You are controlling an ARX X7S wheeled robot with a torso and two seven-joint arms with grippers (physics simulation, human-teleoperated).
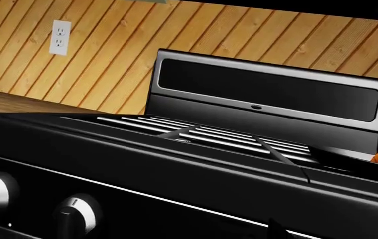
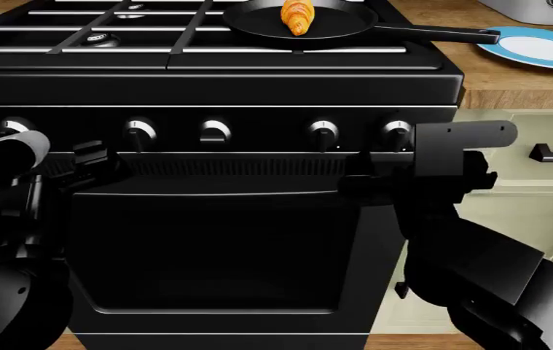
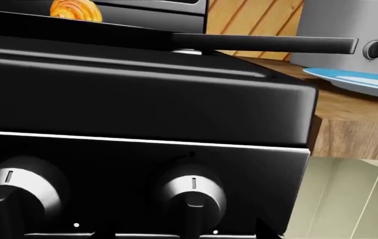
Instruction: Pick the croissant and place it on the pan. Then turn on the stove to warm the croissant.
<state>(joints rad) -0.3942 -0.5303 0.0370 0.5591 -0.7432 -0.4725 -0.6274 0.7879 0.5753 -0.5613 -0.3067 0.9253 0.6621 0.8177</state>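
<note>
The golden croissant (image 2: 298, 16) lies in the black pan (image 2: 256, 25) on the stove's front right burner, and its end shows in the right wrist view (image 3: 75, 10). The pan handle (image 2: 432, 33) points right. The black stove (image 2: 218, 80) has a row of silver knobs. My right gripper (image 3: 186, 232) is open in front of the rightmost knob (image 3: 192, 191), its fingertips (image 3: 264, 228) just short of it; it also shows in the head view (image 2: 359, 182). My left gripper (image 2: 96, 157) is open and empty, low before the left knobs (image 1: 75, 214).
A blue-rimmed plate (image 2: 538, 45) lies on the wooden counter (image 2: 509, 80) right of the stove, under the handle's tip. A grey toaster (image 3: 368, 40) stands behind it. Pale cabinet doors (image 2: 538, 197) are at the right. The oven door (image 2: 208, 248) fills the front.
</note>
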